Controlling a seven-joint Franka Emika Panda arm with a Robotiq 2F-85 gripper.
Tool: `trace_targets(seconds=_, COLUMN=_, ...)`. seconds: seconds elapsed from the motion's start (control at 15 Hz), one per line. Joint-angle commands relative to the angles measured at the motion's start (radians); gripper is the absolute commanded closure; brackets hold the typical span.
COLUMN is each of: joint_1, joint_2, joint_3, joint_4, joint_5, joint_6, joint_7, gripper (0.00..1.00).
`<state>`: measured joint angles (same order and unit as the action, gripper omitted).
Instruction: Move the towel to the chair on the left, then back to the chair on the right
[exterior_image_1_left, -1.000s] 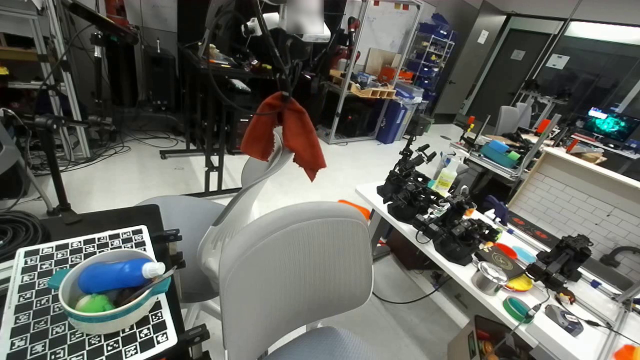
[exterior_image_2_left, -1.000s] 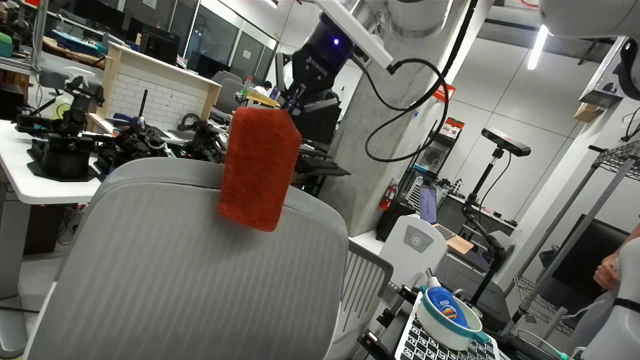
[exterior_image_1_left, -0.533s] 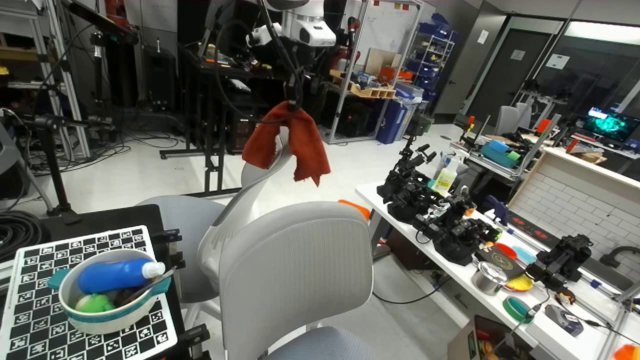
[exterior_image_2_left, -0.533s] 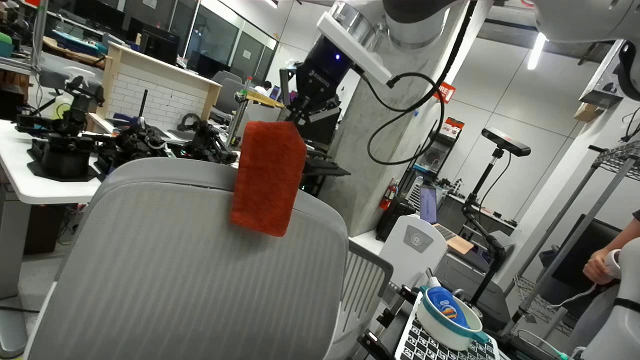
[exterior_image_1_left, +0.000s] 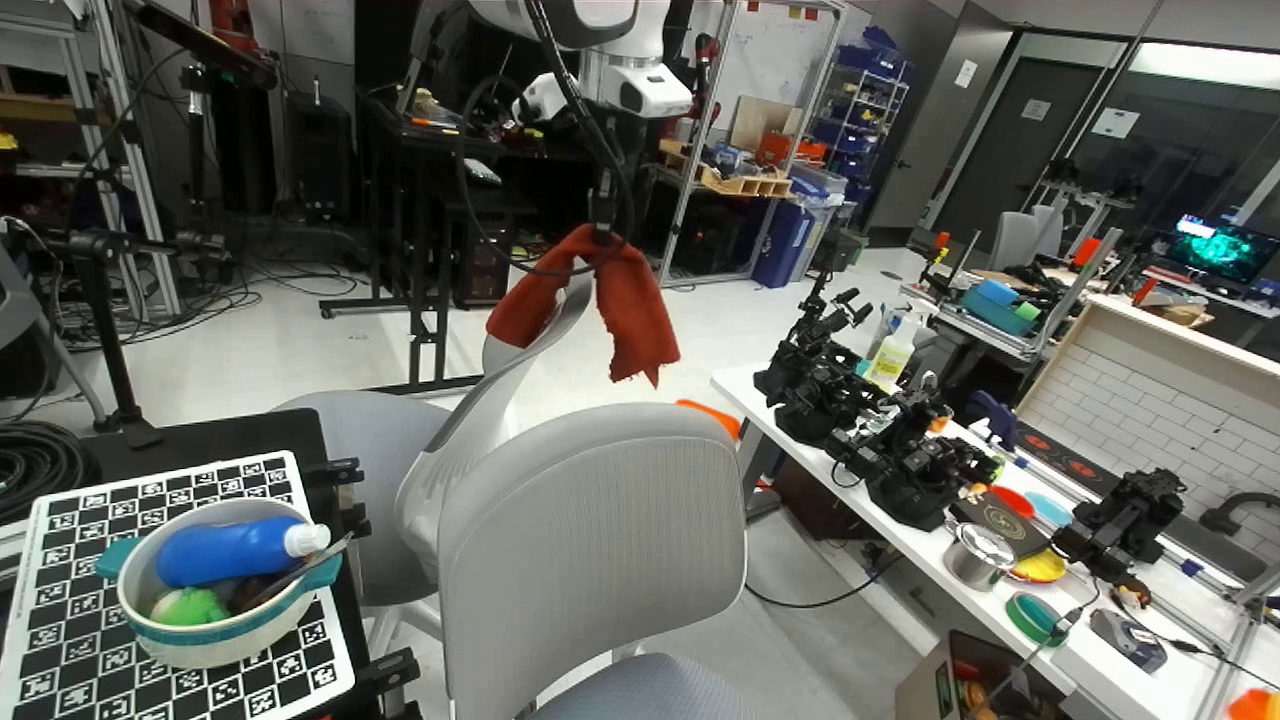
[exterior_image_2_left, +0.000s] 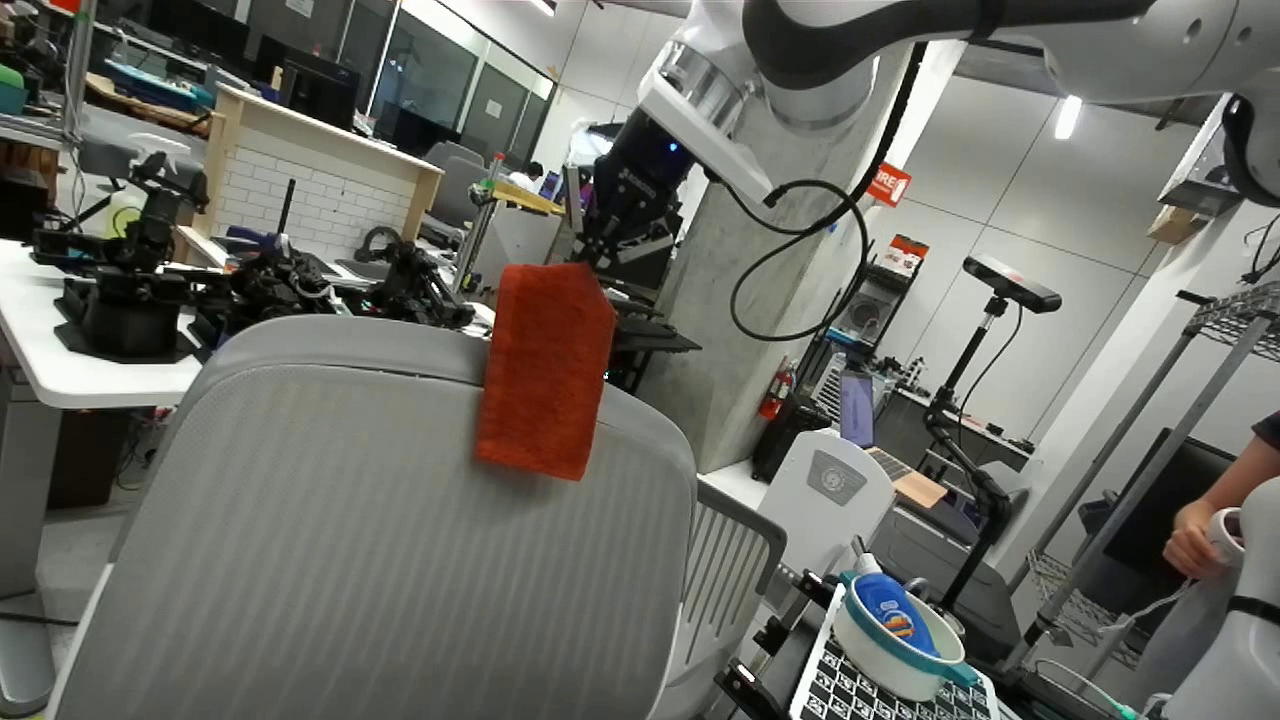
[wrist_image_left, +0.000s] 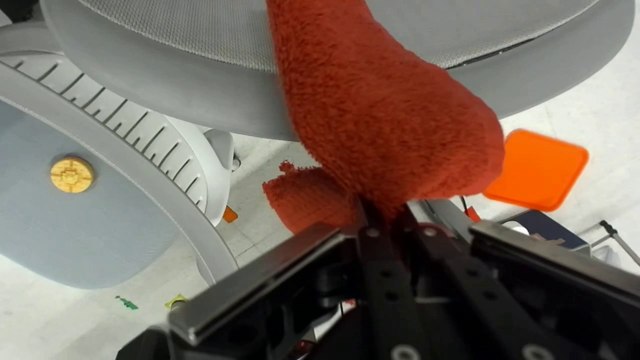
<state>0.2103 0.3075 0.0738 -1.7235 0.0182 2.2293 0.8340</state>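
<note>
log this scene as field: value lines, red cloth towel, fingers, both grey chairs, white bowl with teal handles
item held: red rectangular cloth towel
grasp: slim black fingers shut on it
towel ends: one on each side of the top edge of a grey mesh chair
towel touching chair: cannot tell
neighbour: grey ribbed-back chair, nearer the camera in an exterior view
seat item: round yellow disc on a grey seat, wrist view
container: round white bowl with teal handles, on a checkered board
contents: blue bottle with white cap, green object

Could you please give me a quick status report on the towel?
Black two-finger gripper shut on fuzzy red towel. Towel straddling grey mesh chair back. Looped black cable near the gripper, possible snag.
</note>
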Motion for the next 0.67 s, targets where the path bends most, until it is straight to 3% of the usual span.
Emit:
trace_targets(seconds=0.0, joint_1=-0.001, joint_2=0.016, joint_3=-0.002, joint_4=0.0, joint_5=-0.006, joint_6=0.036, joint_7=-0.043, gripper=0.98)
trace_targets(seconds=0.6, joint_1=0.021, joint_2=0.026, joint_3=0.002, joint_4=-0.015, joint_5=0.0, joint_6=0.072, joint_7=-0.058, gripper=0.98)
